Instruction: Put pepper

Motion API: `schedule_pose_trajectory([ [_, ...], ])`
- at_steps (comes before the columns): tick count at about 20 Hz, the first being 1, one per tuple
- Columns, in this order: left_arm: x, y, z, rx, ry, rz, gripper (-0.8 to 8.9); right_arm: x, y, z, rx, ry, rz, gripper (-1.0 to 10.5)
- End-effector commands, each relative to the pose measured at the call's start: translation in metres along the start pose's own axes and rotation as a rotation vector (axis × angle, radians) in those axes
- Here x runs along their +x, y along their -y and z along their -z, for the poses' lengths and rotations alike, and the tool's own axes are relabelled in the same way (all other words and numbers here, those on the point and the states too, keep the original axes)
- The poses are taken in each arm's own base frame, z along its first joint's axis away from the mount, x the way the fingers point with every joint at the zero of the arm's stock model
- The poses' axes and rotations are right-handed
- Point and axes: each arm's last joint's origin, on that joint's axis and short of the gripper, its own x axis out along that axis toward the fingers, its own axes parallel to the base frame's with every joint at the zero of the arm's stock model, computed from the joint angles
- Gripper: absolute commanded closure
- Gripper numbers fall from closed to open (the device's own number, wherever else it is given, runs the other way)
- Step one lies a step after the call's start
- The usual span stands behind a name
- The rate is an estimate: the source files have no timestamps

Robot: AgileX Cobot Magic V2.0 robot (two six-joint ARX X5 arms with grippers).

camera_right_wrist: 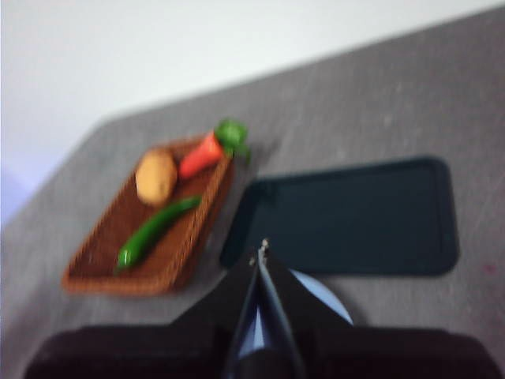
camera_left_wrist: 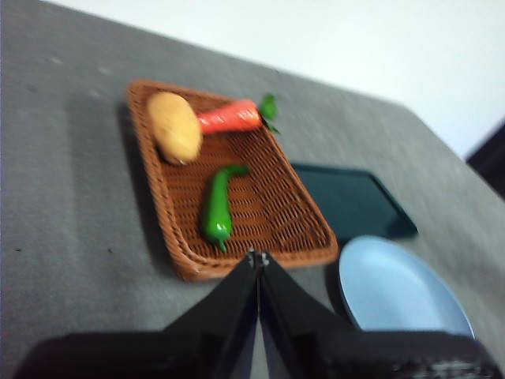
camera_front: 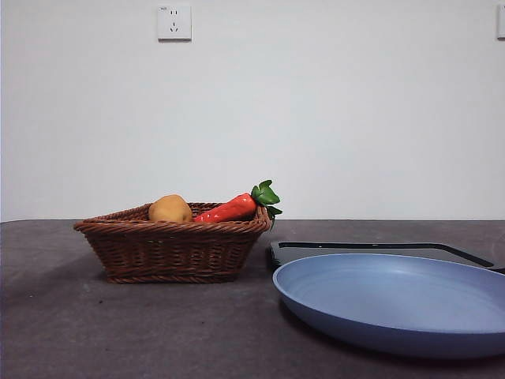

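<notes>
The long, slim, glossy dark-green pepper [camera_left_wrist: 217, 207] is lying loose on the floor of the brown woven wicker basket [camera_left_wrist: 158, 209], apart from the tan potato [camera_left_wrist: 174, 126] and red-orange carrot [camera_left_wrist: 230, 118]. It is looking light, fairly stiff and slippery, so mid-body is probably the surest hold. The left gripper [camera_left_wrist: 257, 258] and right gripper [camera_right_wrist: 261, 249] are hanging above the table, jaws pressed together, holding nothing. No readable writing is showing.

Left gripper [camera_left_wrist: 258, 257]: jaws pressed together, tips touching, nothing held. Right gripper [camera_right_wrist: 261, 250]: same, jaws closed, empty.
</notes>
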Motion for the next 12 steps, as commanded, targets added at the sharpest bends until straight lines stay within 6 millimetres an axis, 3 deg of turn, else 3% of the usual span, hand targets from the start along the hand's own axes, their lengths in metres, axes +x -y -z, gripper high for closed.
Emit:
schedule_pose_trajectory([
  [1, -0.001, 0.005, -0.015, 0.128, -0.075, 0.025, 8.07, -0.004, -0.006, -0.015, -0.113, -0.088, 0.005, 9.4],
  [8, 0.003, 0.012, -0.037, 0.15, -0.271, 0.088, 8.07, -0.006, -0.014, -0.036, -0.183, -0.37, 0.006, 9.4],
  [12, 0.005, 0.011, -0.04, 0.135, -0.307, 0.102, 8.03, 0.001, -0.012, -0.035, -0.168, -0.464, 0.007, 9.4],
])
